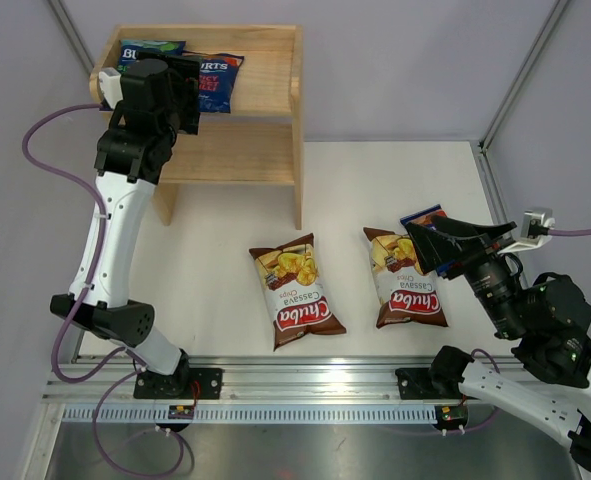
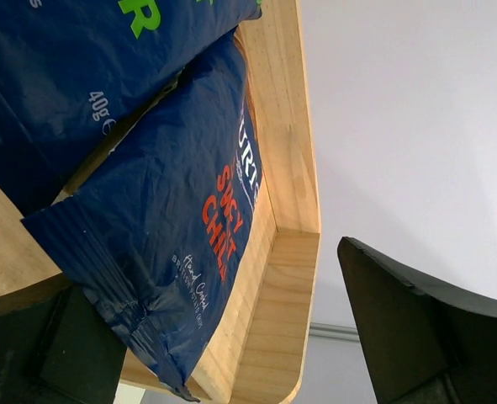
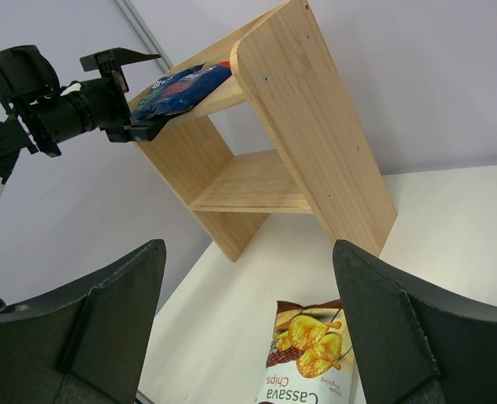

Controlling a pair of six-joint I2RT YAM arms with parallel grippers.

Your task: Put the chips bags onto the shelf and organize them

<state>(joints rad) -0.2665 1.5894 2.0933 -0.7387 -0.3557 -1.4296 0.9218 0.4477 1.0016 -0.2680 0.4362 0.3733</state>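
Left gripper (image 1: 189, 97): jaws stood apart at the red-label Burts bag (image 1: 222, 80) (it lay atop the shelf (image 1: 270, 100)).
Right gripper (image 1: 422, 250): jaws stood apart, empty, above a Chuba bag (image 1: 407, 285).

The shelf (image 1: 265, 60) is showing pale, unfinished wood, matt, with fine grain running along its boards. On it, the spicy chilli bag (image 2: 172, 244) and the green-lettered bag (image 2: 55, 76) are gleaming as glossy blue plastic film, creased, with crimped seams. The left Chuba bag (image 1: 293, 290) and the right Chuba bag (image 1: 405, 280) are shining with the same slick film. The tabletop (image 1: 375, 190) is looking white, smooth and matt. The left end effector (image 1: 187, 95) and the right end effector (image 3: 246, 320) are appearing as black matt plastic, faintly grainy. The left arm's shell (image 1: 115, 230) is glinting as smooth white plastic, its purple cable (image 1: 45, 150) is looking rubbery, and the base rail (image 1: 305, 395) is showing dull ribbed metal.
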